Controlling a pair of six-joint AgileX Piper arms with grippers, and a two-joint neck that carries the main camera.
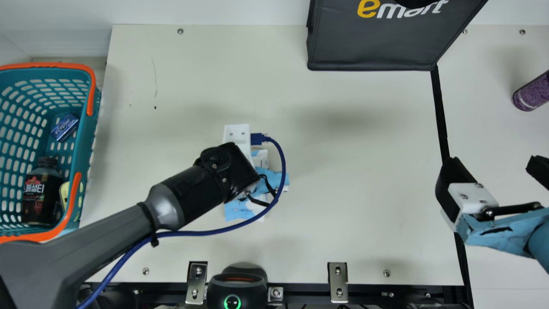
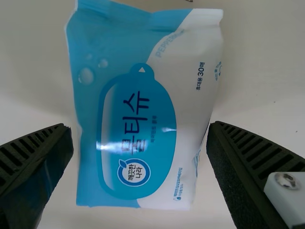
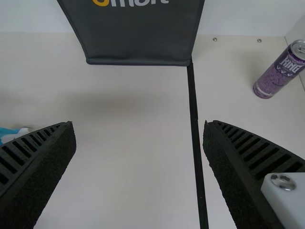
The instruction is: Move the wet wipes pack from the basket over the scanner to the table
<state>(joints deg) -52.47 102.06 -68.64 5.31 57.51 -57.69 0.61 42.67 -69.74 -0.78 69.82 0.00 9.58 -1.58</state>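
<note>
And here's the wet wipes pack point(image 2: 136, 100), in the air above the cream table point(image 1: 351, 184), with its printed face up, right under the left gripper point(image 1: 236, 135)! Look at the left wrist view: the two ribbed fingers point(image 2: 252, 157) are spread wide, one by each long side of the pack, its body squarely in the gap. Whether either one touches the wrapper, I can't tell from here. In the main view, blue and white bits of wrapper peek out around the gripper's head. The left arm point(image 1: 107, 240) runs in slantwise from the near left corner, past the basket point(image 1: 88, 146), its wrist over the table left of the middle, the gripper aimed down and a blue cable point(image 1: 281, 159) looping round its outer side. The scanner point(image 1: 237, 283) sits at the near edge, ring lit green, well apart from the pack. Over on the right, the right gripper point(image 1: 493, 165) hangs above the table with its own fingers wide apart and nothing between them, the dark bag point(image 1: 369, 47) at the far edge and a purple can point(image 1: 532, 92) beyond it to the right.
</note>
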